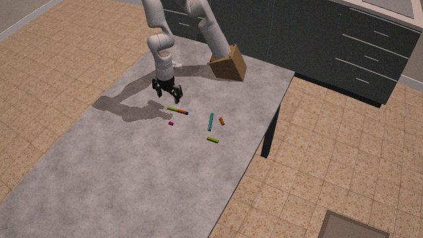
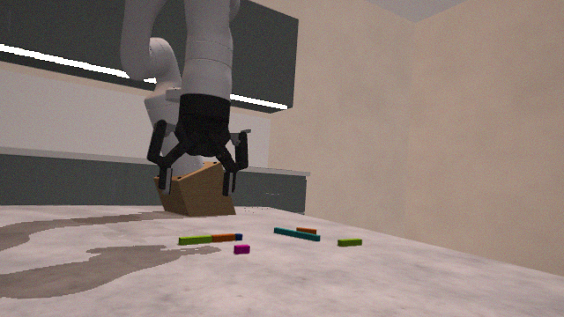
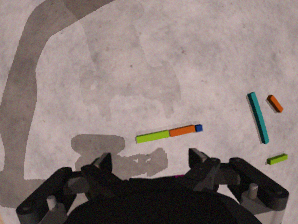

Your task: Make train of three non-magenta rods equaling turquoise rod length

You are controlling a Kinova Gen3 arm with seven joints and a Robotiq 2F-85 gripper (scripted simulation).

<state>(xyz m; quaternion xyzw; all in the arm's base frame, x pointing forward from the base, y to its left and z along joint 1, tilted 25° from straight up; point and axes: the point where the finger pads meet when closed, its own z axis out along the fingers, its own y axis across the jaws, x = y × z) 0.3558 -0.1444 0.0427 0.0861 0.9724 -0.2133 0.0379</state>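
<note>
A lime rod [image 1: 172, 108], an orange rod [image 1: 181, 111] and a small blue rod [image 1: 186, 113] lie end to end in one line on the table; the line also shows in the wrist view [image 3: 169, 132]. The turquoise rod [image 1: 210, 121] lies apart to the right, with a second orange rod [image 1: 221, 121] beside it and a second lime rod [image 1: 212, 139] nearer the front. A magenta rod [image 1: 170, 123] lies a little in front of the line. My gripper [image 1: 168, 94] is open and empty, raised above the table just behind the line's lime end.
A brown block [image 1: 229, 65] at the arm's base stands at the back of the table. The table's right edge [image 1: 264, 132] runs well to the right of the turquoise rod. Dark cabinets [image 1: 347, 43] stand behind.
</note>
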